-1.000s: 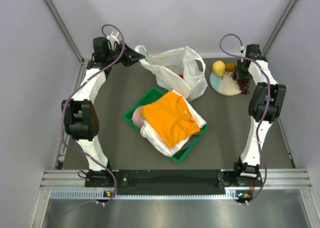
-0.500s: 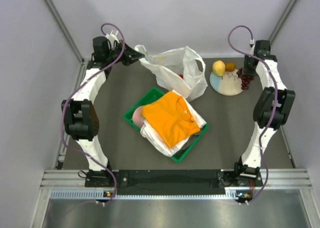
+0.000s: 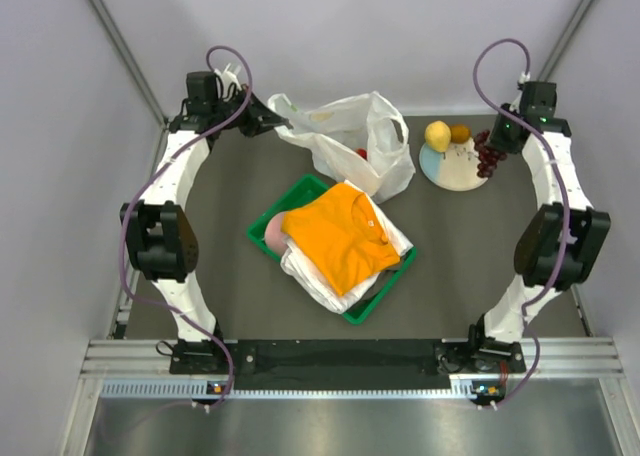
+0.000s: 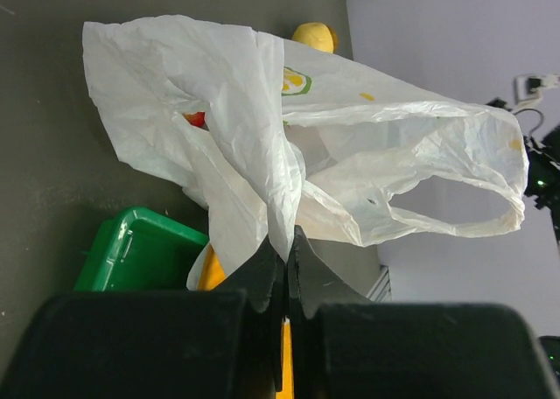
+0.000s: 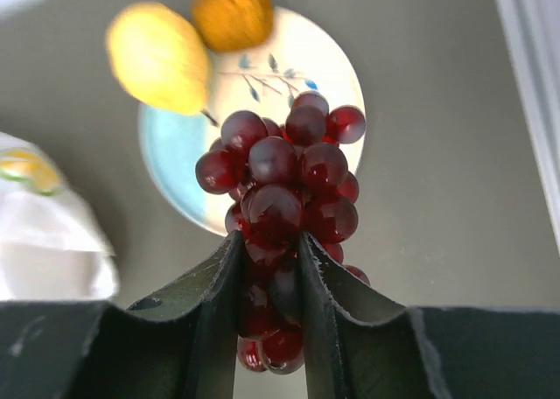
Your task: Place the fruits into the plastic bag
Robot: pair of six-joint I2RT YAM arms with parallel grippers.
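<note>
Right wrist view: the right gripper (image 5: 269, 252) is squeezing the grapes (image 5: 280, 180) high on the bunch. The bunch looks lifted off the plate (image 5: 337, 84), which is lying past the gripper's tips. The pear (image 5: 157, 58) and the orange (image 5: 232, 14) are sitting on that plate, farther out and a bit to the gripper's left. The bag (image 5: 44, 233) is peeking in far off to the gripper's left, across the dark tabletop (image 5: 437, 154).

In the left wrist view, the left gripper (image 4: 287, 241) is pinching a fold of the bag and holding it up. The bag's mouth is sagging open just ahead of this gripper. A red fruit (image 4: 195, 117) is showing through the plastic.

I think the grapes are going to the bag next. Only a few grapes are being squeezed, so the arm should be moving slowly, with no shaking. It should be carrying the bunch high over the bag's edge. Then it should be coming down into the open mouth, not onto a handle. The left gripper should be holding tight. The right gripper should be letting go only when the bunch is low inside.
</note>
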